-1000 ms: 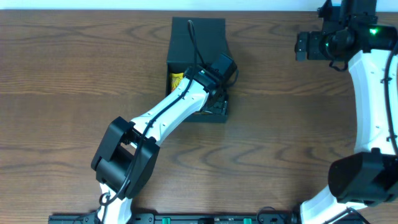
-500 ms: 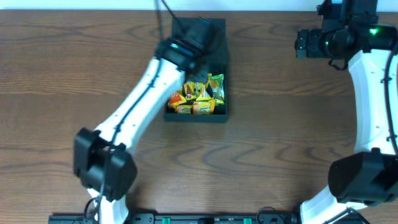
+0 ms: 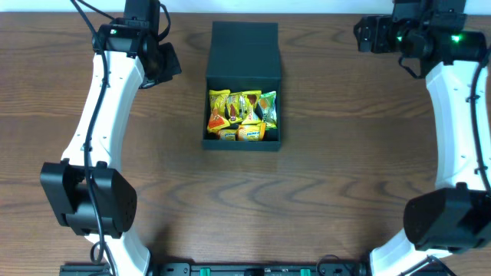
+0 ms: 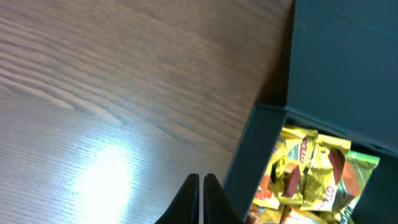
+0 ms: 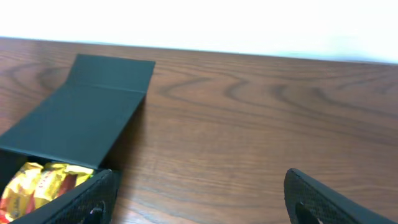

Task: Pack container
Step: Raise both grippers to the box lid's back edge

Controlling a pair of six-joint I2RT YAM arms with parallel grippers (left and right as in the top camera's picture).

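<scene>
The dark teal container (image 3: 242,144) sits mid-table with its flap lid (image 3: 244,50) laid back flat toward the far edge. Yellow, orange and green snack packets (image 3: 241,115) fill the open box. My left gripper (image 3: 164,63) hangs to the left of the lid, shut with nothing between its fingers. In the left wrist view its fingertips (image 4: 201,198) meet over bare wood beside the container's left wall (image 4: 249,162), with packets (image 4: 311,177) showing inside. My right gripper (image 3: 369,35) is at the far right, well away from the box. In the right wrist view it (image 5: 205,205) stands open and empty, the lid (image 5: 87,118) ahead on its left.
Brown wood table (image 3: 345,153) all around the box. The table's far edge meets a white wall (image 5: 249,25) just behind the lid. Both arm bases stand at the near edge.
My left arm has swung from over the container to the far left, and its gripper has shut empty. The packets in the box are now uncovered. The right gripper shifted slightly.
</scene>
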